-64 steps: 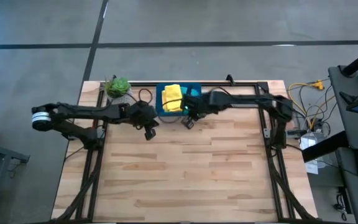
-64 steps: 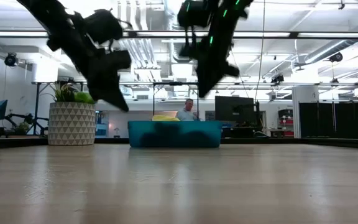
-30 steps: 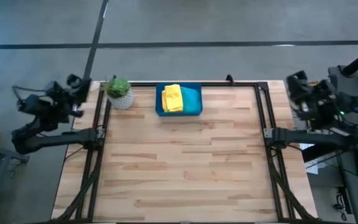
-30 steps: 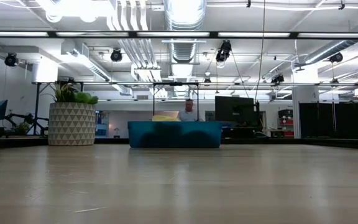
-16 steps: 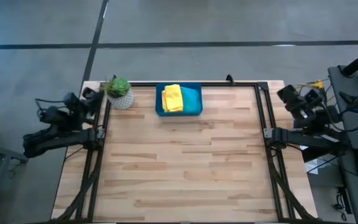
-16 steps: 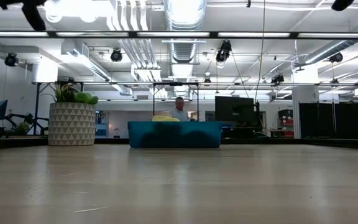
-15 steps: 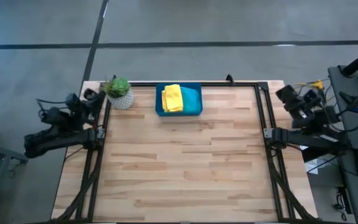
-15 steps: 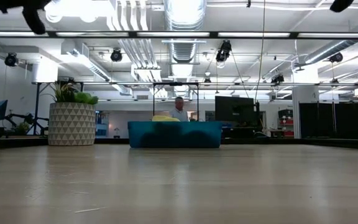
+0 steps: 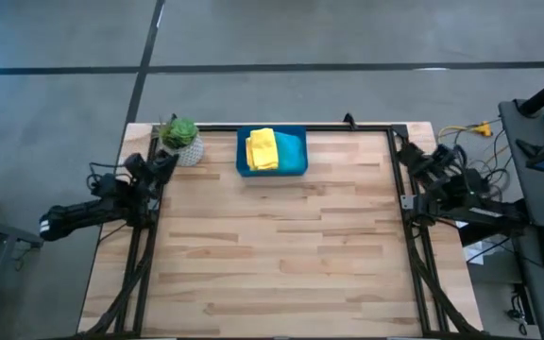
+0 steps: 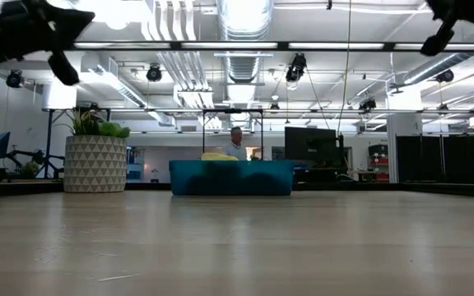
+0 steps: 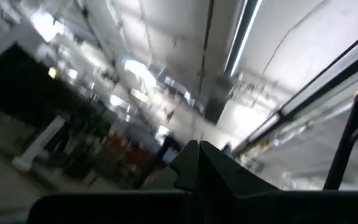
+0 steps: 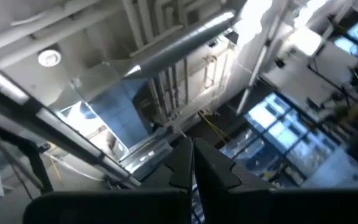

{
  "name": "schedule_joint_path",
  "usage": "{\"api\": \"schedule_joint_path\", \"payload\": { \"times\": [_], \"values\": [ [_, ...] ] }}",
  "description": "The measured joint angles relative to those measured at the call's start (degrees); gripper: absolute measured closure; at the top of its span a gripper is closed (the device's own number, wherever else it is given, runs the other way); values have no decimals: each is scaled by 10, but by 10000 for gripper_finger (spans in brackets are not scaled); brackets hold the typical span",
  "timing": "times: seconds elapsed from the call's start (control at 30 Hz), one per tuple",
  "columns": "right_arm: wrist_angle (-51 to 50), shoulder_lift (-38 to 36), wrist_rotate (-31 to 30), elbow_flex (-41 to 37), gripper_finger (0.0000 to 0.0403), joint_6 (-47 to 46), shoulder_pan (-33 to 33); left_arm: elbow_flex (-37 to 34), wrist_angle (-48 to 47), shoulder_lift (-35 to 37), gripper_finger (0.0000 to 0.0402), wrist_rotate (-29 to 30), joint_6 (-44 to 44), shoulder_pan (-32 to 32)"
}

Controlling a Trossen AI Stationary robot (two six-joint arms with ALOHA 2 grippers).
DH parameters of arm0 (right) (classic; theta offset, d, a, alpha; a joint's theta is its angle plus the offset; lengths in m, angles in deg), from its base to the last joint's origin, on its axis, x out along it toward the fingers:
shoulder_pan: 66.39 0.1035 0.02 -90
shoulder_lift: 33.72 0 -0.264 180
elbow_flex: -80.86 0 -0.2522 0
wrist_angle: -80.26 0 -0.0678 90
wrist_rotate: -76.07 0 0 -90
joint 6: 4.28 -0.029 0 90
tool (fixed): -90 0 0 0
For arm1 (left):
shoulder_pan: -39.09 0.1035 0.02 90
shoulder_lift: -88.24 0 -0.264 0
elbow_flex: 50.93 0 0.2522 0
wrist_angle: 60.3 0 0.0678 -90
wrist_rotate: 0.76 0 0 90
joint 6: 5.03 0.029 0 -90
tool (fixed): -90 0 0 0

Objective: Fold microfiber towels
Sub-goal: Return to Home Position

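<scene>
At far edge of bench (image 9: 272, 255), yellow towel (image 9: 262, 149) lies in blue bin (image 9: 273, 174), well apart from left jaws and right jaws, both closed empty.

We saw dark two-finger left gripper (image 9: 163, 161) quit teal-blue rectangular plastic bin (image 9: 272, 174) for left edge of wooden table (image 9: 272, 255) | dark two-finger right gripper (image 9: 404, 151): right edge

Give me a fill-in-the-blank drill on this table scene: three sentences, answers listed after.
1. The towel showing in the blue bin is ___ in colour.
2. Seen from above, the potted plant stands to the bin's ___.
3. The left gripper and the right gripper are both well apart from the bin, and each holds ___.

Missing words: yellow; left; nothing
</scene>
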Motion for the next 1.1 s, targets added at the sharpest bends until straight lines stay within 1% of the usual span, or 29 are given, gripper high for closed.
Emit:
{"api": "schedule_joint_path", "payload": {
  "times": [0.07, 0.1, 0.2, 0.3, 0.43, 0.53, 0.67, 0.73, 0.83, 0.93, 1.03, 1.1],
  "values": [
    [10, 1, -7, -22, 394, -29, 0, 0, -48, 0, 401, -10, -20, 0],
    [26, 1, -9, -37, 394, -41, 0, -1, -52, 0, 401, -18, -27, -1],
    [136, 0, -19, -88, 394, -48, 0, -1, -39, 0, 401, -21, -28, 0],
    [120, 0, -17, -88, 394, -51, 1, -2, -61, 0, 401, -31, -31, 0],
    [49, 0, -5, -88, 394, -41, 0, -2, -151, 0, 401, -56, -62, 0],
    [-12, 0, -3, -88, 394, -10, 0, -2, -210, -3, 401, -67, -88, 0],
    [-85, 0, -2, -88, 394, 59, 0, -2, -289, -10, 401, -80, -79, 0],
    [-125, 0, 8, -88, 394, 64, 0, -2, -330, -16, 401, -103, -76, 0],
    [-207, 0, 46, -88, 394, 63, 0, -2, -334, -30, 401, -138, -74, -1],
    [-309, 1, 57, -87, 394, 74, 0, -1, -331, -48, 401, -141, -74, -1],
    [-322, 31, 56, -76, 394, 148, -1, -2, -329, -64, 401, -141, -74, -1],
    [-325, 43, 56, -75, 394, 171, 0, -1, -330, -72, 401, -141, -74, 0]
  ]
}}
